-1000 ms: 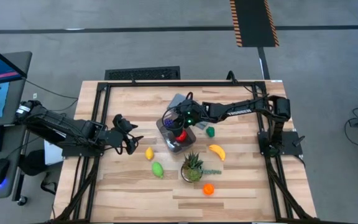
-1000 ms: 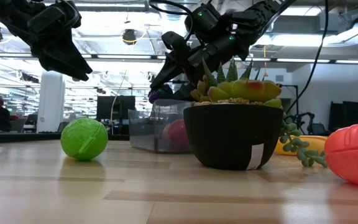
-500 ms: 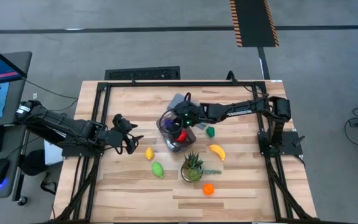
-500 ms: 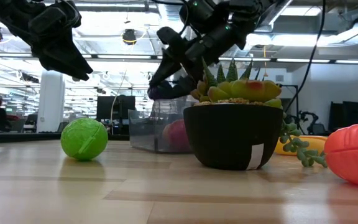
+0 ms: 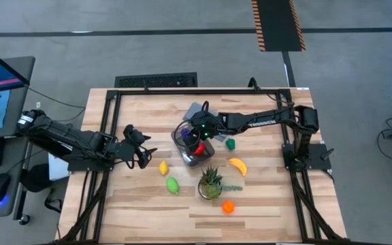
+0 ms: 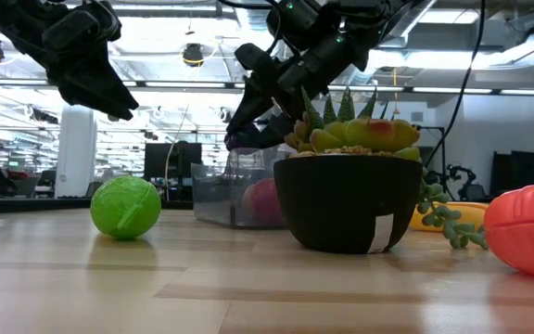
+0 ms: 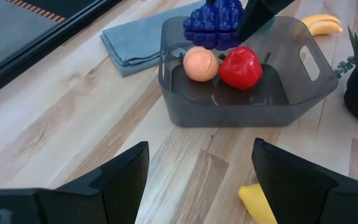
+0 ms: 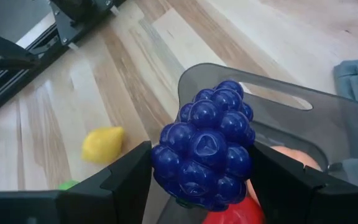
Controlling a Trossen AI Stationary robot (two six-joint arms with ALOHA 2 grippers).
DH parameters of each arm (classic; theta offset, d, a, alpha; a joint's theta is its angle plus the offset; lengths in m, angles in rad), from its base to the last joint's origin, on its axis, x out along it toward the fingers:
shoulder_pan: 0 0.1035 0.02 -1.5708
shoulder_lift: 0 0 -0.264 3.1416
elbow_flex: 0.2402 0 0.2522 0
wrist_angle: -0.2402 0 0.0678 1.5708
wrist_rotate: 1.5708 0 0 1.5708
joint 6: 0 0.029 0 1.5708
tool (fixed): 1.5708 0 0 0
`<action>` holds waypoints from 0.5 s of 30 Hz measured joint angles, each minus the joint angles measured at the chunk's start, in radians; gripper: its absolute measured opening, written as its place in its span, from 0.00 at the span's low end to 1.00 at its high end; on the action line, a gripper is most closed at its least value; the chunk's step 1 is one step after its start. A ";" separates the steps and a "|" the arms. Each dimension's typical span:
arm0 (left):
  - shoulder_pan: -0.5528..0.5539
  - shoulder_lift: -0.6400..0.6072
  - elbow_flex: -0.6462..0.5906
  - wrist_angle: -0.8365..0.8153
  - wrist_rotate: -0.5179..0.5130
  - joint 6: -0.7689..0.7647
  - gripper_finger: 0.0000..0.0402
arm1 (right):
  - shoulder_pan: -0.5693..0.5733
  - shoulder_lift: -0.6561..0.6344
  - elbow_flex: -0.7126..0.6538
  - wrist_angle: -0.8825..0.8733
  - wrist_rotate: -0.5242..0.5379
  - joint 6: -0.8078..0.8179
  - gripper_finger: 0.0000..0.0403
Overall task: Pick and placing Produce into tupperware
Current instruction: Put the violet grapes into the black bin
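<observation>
The clear greyish tupperware (image 5: 197, 151) stands mid-table and holds a peach (image 7: 201, 64) and a red apple (image 7: 241, 67). My right gripper (image 5: 189, 129) hangs over the tub's far-left end, shut on a purple bunch of grapes (image 8: 207, 152). A yellow lemon (image 5: 162, 167), a green lime (image 5: 173, 184), a banana (image 5: 237, 165), an orange piece (image 5: 228, 206) and a small green piece (image 5: 231, 143) lie on the wood. My left gripper (image 5: 141, 148) waits open, left of the tub. My right gripper pinches the grape bunch between its two fingers (image 8: 126, 180), one on each side of the cluster's body (image 8: 166, 155). The fingers slant down from the table's right. The bunch is lifted clear, just above the tub's rim (image 8: 247, 93).
A spiky potted plant (image 5: 210, 182) stands right by the tub's near side. A grey-blue folded piece (image 7: 142, 37) lies beyond the tub's far side. Bare wood lies between the left gripper and the tub. A black frame borders the table.
My right gripper, still shut on the grapes, has barely shifted above the tub.
</observation>
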 joint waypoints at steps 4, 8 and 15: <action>0.000 0.000 0.000 0.000 0.000 0.000 0.68 | 0.004 0.000 0.000 0.002 0.000 0.000 0.66; 0.000 0.000 0.000 0.000 0.000 0.000 0.68 | 0.003 0.000 0.000 0.002 -0.016 0.000 0.66; 0.000 0.000 0.000 0.005 0.000 0.000 0.68 | 0.003 0.000 0.000 0.001 -0.035 -0.001 0.66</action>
